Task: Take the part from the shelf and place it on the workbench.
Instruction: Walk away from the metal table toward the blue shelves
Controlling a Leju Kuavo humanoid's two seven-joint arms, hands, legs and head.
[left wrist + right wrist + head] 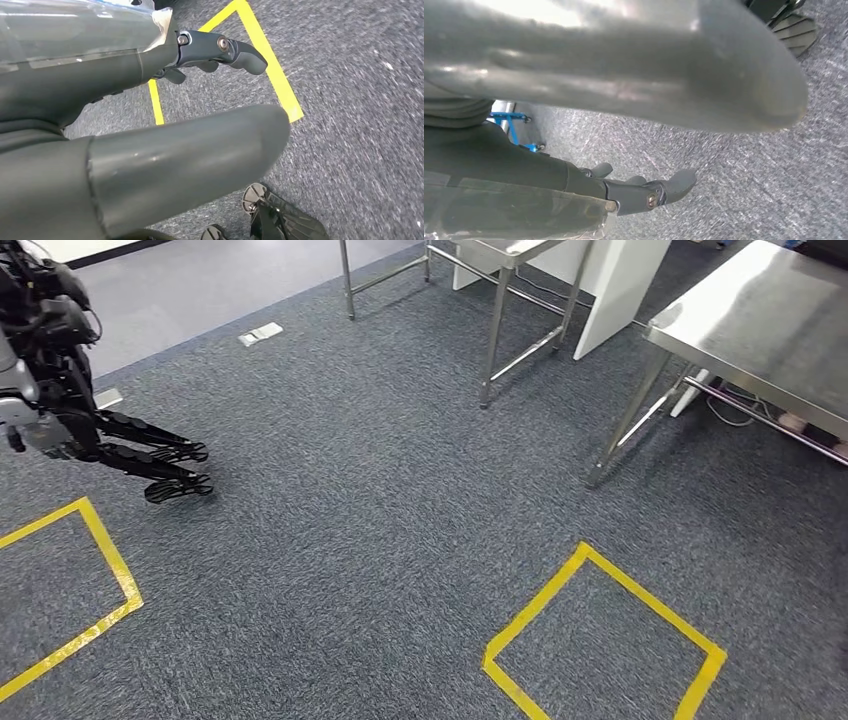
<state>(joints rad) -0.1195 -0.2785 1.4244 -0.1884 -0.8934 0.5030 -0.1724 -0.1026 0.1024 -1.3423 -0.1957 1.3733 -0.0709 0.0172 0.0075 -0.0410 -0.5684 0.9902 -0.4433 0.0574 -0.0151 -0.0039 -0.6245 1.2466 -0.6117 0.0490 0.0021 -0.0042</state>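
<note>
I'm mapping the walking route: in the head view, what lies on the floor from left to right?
Another robot's legs → left yellow tape square → floor plate → far steel table's leg → right yellow tape square → near steel workbench.

The carpet (380, 510) was rough, flecked grey cloth, with glossy yellow tape (600, 630) stuck on it. Beyond the tape, the surface (770, 330) was brushed, shiny metal. The left hand (150, 165) wore smooth matt grey plastic.

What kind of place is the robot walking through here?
Probably a robotics lab or test workshop: grey carpet floor marked with yellow tape squares, and bare stainless steel tables standing along the far side.
</note>
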